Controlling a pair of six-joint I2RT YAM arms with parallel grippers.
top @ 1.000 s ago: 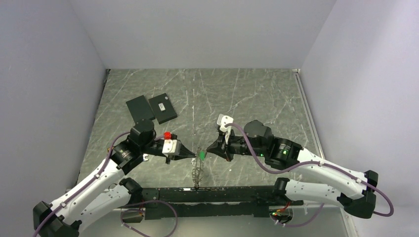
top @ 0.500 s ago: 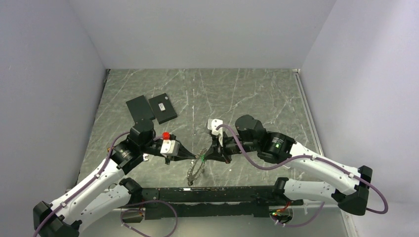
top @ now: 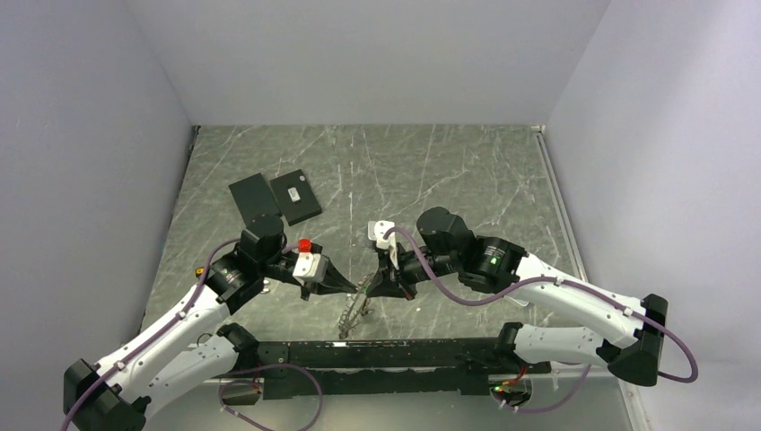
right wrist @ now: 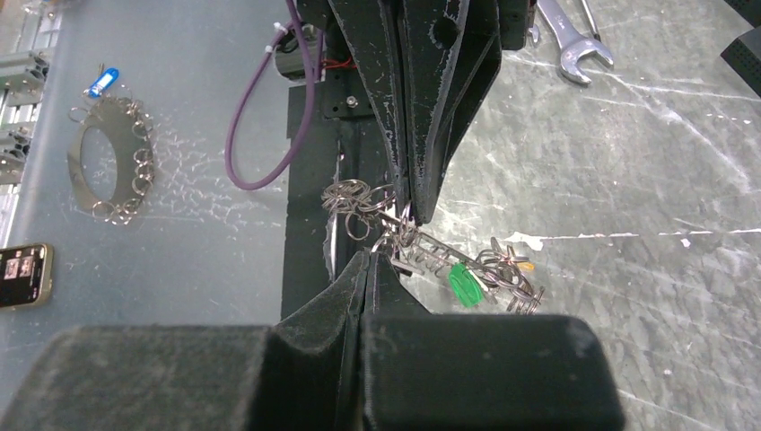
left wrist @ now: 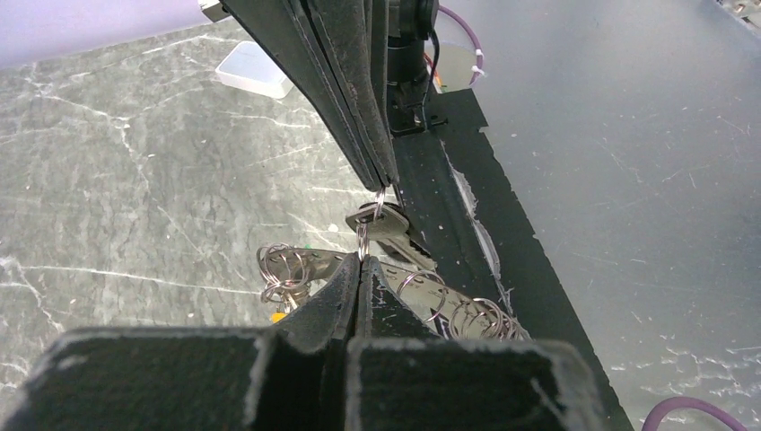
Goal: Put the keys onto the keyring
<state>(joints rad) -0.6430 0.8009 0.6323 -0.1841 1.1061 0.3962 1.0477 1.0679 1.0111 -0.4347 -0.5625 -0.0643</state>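
The keyring [top: 354,311] is a small metal ring on a flat metal band of rings held in the air between my grippers. My left gripper [top: 355,289] is shut on the small ring [left wrist: 363,239]. My right gripper [top: 369,289] meets it tip to tip and is shut on the same ring's far side [left wrist: 381,192]. A silver key [left wrist: 400,235] hangs at that ring. In the right wrist view the green tag [right wrist: 465,285] and a yellow-touched key [right wrist: 526,266] lie along the band [right wrist: 502,269], with my right gripper [right wrist: 370,257] shut below the left fingers [right wrist: 422,135].
Two flat black plates [top: 254,197] [top: 297,195] lie at the back left. A black rail [top: 386,352] runs along the near edge. The right wrist view shows a wrench [right wrist: 574,43], a white scrap [right wrist: 529,241], a spare ring plate [right wrist: 110,160] and a phone [right wrist: 21,274].
My right gripper has moved left until its tip meets the left gripper's at the ring. The band has swung slightly left. The left arm has barely moved.
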